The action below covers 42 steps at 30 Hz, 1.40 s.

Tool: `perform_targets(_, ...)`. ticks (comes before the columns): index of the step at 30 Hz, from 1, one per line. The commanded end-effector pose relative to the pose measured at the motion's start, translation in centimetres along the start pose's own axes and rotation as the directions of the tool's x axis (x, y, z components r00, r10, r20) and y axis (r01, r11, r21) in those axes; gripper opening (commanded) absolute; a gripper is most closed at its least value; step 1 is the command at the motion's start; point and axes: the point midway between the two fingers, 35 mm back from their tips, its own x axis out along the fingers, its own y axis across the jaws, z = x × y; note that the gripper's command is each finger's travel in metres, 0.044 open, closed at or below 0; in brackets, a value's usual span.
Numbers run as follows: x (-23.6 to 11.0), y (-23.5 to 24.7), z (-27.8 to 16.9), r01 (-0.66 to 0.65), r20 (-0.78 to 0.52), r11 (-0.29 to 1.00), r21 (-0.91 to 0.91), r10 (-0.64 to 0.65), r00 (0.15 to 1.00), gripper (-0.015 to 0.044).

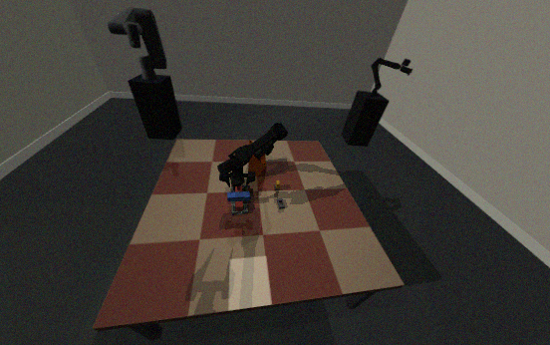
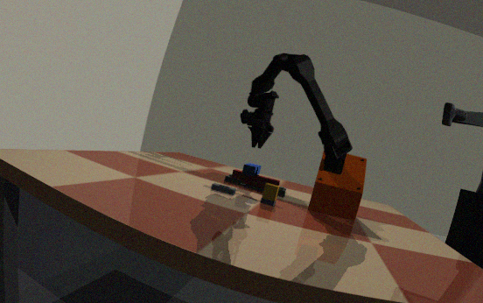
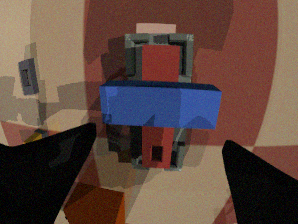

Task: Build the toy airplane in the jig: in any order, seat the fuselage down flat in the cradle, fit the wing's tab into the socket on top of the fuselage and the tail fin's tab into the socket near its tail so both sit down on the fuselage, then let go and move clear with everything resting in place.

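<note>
The gripper [image 2: 260,141] hangs released above the bench [image 2: 131,193], its jaws spread wide and nothing between them; in the wrist view the two dark fingers stand far apart at the lower corners. Directly below it sits the grey jig [image 3: 160,46] with the red fuselage [image 3: 160,63] lying along its cradle. The blue wing [image 3: 161,106] lies crosswise on top of the fuselage, covering its middle, with both tips reaching out past the jig on either side. Whether the wing's tab is fully down in its socket cannot be told from these views. The gripper is well apart from the wing, touching none of the parts. The yellow fin [image 2: 270,193] stands on the bench off to one side of the gripper, near the jig but not on the fuselage. A small dark grey block [image 2: 223,188] lies flat on the bench beside the jig. The arm's orange base [image 2: 341,186] stands behind the gripper.
</note>
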Motion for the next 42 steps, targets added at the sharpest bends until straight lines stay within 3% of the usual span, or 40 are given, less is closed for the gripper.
perform_targets(1,0.0,0.0,0.0,0.002,-0.001,1.0,0.027,-0.002,1.0,0.044)
perform_targets(12,-1.7,12.8,-2.2,0.022,0.001,0.999,0.037,-0.022,1.0,0.044)
perform_targets(24,-0.6,23.7,-10.8,0.002,0.003,0.999,0.04,-0.003,1.0,0.044)
perform_targets(28,0.0,25.4,-13.7,-0.01,-0.007,0.999,0.034,0.01,1.0,0.044)
perform_targets(35,0.2,25.5,-13.8,-0.01,-0.008,0.999,0.034,0.01,1.0,0.044)
perform_targets(42,5.7,25.6,-13.9,-0.013,-0.007,0.999,0.033,0.014,1.0,0.044)
